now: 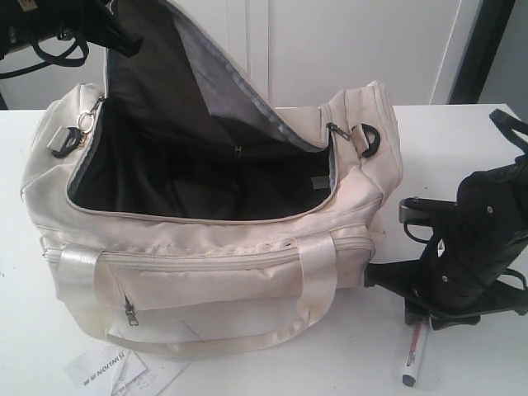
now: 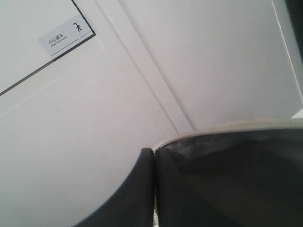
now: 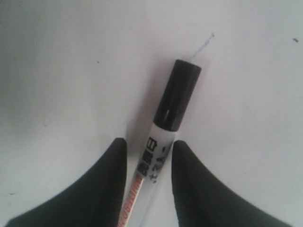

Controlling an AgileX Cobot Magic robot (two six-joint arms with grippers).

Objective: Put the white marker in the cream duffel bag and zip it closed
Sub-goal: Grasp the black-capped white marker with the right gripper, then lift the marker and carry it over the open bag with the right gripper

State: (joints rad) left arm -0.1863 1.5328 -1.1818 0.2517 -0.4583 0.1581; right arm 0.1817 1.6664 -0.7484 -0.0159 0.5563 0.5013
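Nearest thing: a printed paper tag lies flat on the white surface, just in front of the bag.
White marker: it lies on the surface, off the bag's right end and well outside it, with its black cap pointing away from the right gripper's wrist.
Right gripper: it is lowered over the marker with its jaws spread, one finger on each side of the printed barrel. Slim gaps show, so it is not pinching.
Cream duffel bag: it sits mid-surface with the main opening gaping and the black lining showing. Nothing can be made out inside.
Top flap: it stands raised above the opening, and the zip is undone along the whole curve.
Left gripper: its jaws are pressed together on the flap's cream-trimmed edge, holding it up.
Done so far: the bag is open and held ready, and the right gripper is lined up on the marker.
Left to do: by my reading nearly everything, namely closing on the marker, lifting it, carrying it over the rim, dropping it inside, lowering the flap and running the zip shut.
Stage: early, at the point of the pick.
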